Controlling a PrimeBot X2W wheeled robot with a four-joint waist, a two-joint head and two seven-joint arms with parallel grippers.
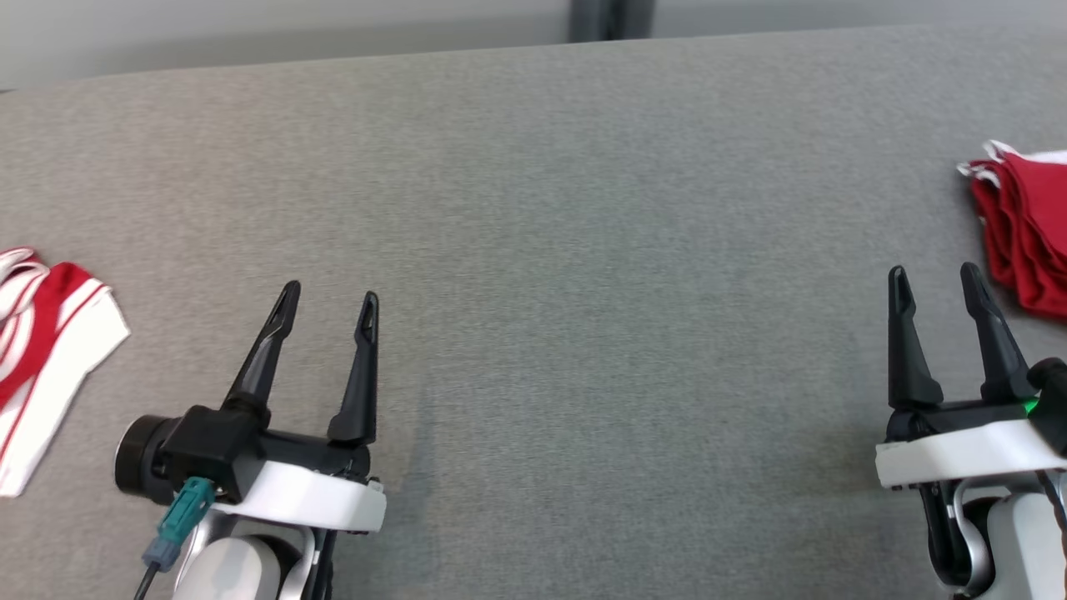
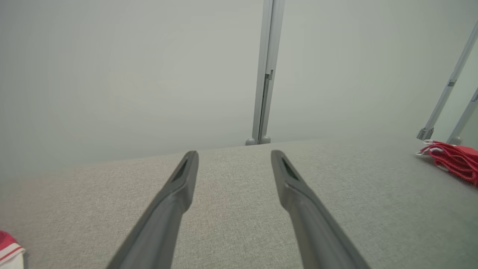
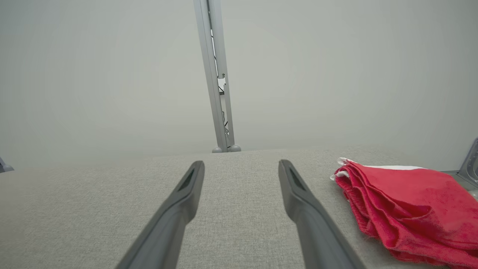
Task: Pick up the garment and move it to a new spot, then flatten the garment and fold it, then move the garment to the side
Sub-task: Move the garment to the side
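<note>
A folded red garment point(image 1: 1029, 233) with white trim lies at the right edge of the grey table point(image 1: 583, 208). My right gripper point(image 1: 934, 270) stands open just left of it, apart from it, nothing between its fingers. In the right wrist view the red garment point(image 3: 407, 201) sits to the right of that open gripper point(image 3: 241, 163). My left gripper point(image 1: 330, 293) is open and empty at the lower left. A crumpled white and red striped garment point(image 1: 42, 358) lies left of it, cut off by the frame edge. In the left wrist view the open left gripper point(image 2: 233, 154) points across bare cloth.
The table's far edge meets a pale wall with a grey upright post point(image 3: 218, 74) behind it. More metal struts point(image 2: 446, 89) stand at the far right. The striped garment's corner point(image 2: 9, 250) and the red garment point(image 2: 453, 160) flank the left wrist view.
</note>
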